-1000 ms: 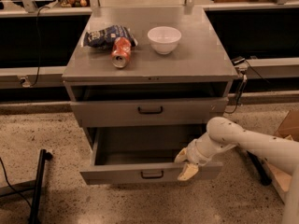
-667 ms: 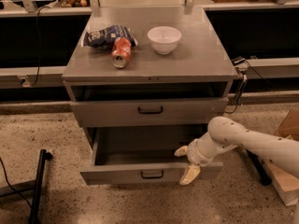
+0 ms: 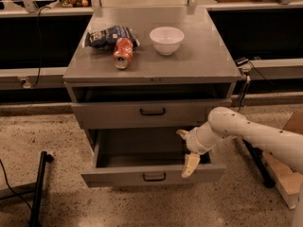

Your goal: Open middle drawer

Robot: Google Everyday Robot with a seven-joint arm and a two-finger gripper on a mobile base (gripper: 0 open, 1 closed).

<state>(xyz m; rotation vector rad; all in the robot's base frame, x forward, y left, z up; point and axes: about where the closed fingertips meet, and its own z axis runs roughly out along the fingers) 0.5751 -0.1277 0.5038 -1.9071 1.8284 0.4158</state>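
**middle drawer stands pulled out, pincer slack at its right end**

the middle drawer [image 3: 118,175] is seen drawn well out of the grey cabinet, its shallow inside bared beneath the taller upper drawer [image 3: 109,115]. the pincer [image 3: 187,149] is held over the right part of the open drawer, released, its fingers spread with nothing between them. its lower fingertip [image 3: 191,166] is shown against the front panel's top edge. the drawer is judged to be stiff sheet metal, light while bare, and likely to run straight if pulled at the centre. the small black bar handle [image 3: 154,176] is the place to be gripped; a pull taken at one end could skew it. a white bowl [image 3: 166,39], a red can [image 3: 123,54] and a snack bag [image 3: 107,36] are seen on the counter [image 3: 203,60] above.
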